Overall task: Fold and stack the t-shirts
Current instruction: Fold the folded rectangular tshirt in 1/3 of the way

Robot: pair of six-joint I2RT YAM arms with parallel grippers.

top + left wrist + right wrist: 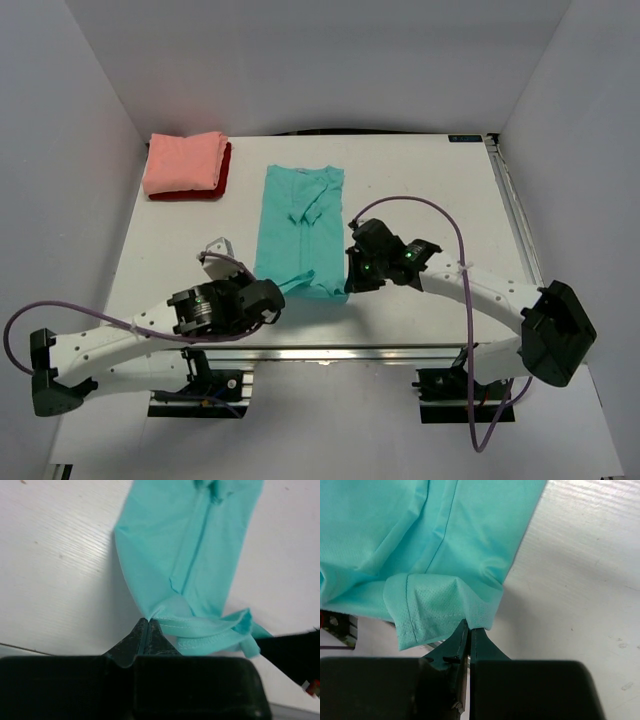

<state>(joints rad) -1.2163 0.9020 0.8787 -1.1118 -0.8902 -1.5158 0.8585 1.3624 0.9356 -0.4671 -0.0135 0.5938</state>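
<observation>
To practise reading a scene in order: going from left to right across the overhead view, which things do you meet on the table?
Folded salmon-pink t-shirt → left gripper → teal t-shirt → right gripper.

Bare table [440, 200] right of teal t-shirt [300, 220]; folded stack [186, 166] far-left.

Teal shirt [303, 225] folded lengthwise, central — folded pink shirt [183, 162] atop red shirt [190, 194]

My white table [430, 180] has a faint wood grain. Behind it and at both its sides stand plain grey-white walls [300, 60]. A metal rail [512, 215] runs along its right edge.
</observation>
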